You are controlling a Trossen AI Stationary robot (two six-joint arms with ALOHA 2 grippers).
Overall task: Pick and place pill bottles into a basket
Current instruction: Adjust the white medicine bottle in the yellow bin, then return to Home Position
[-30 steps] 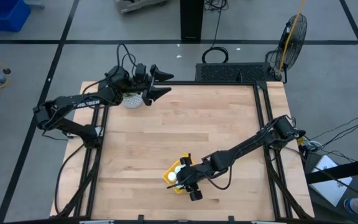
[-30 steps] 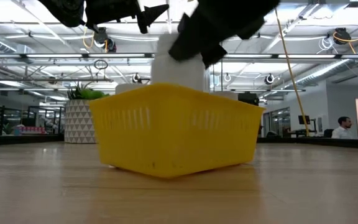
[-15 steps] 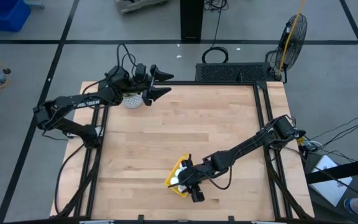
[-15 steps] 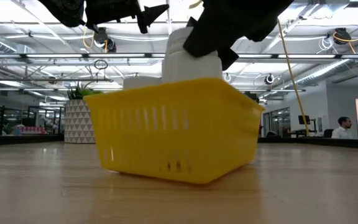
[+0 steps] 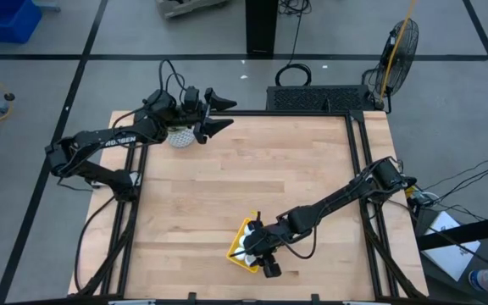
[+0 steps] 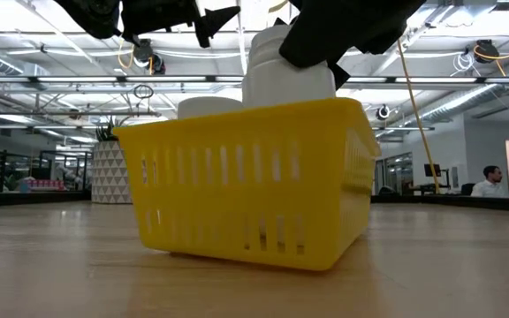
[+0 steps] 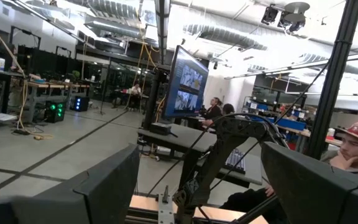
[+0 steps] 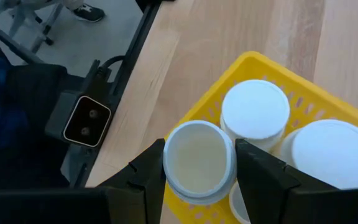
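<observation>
The yellow basket (image 5: 246,245) stands near the table's near edge and fills the low view (image 6: 246,185). My right gripper (image 5: 252,251) is above it, shut on a white pill bottle (image 8: 199,159), which also shows in the low view (image 6: 286,78). Three other white bottles (image 8: 255,112) (image 8: 332,153) stand in the basket; one cap rises over its rim (image 6: 208,108). My left gripper (image 5: 224,114) is open and empty, held high over the table's far left corner; its wrist view (image 7: 197,186) looks out into the room. My right gripper pinches the bottle's upper part, just below its cap rim (image 8: 169,163), between its two fingers (image 8: 261,172). The fingers come from above, pointing down. The bottle stands upright at the basket's corner, its lower part behind the basket wall (image 6: 263,177); whether it rests on the basket's floor is hidden.
A white speckled plant pot (image 5: 179,135) stands at the far left corner under my left arm; it shows far off in the low view (image 6: 111,172). The table's near edge and black frame rail (image 8: 135,50) lie close to the basket. People sit in the room beyond.
My right gripper has gone a little toward the table's near edge with the bottle. The basket has slid the same way and turned about on the table.
</observation>
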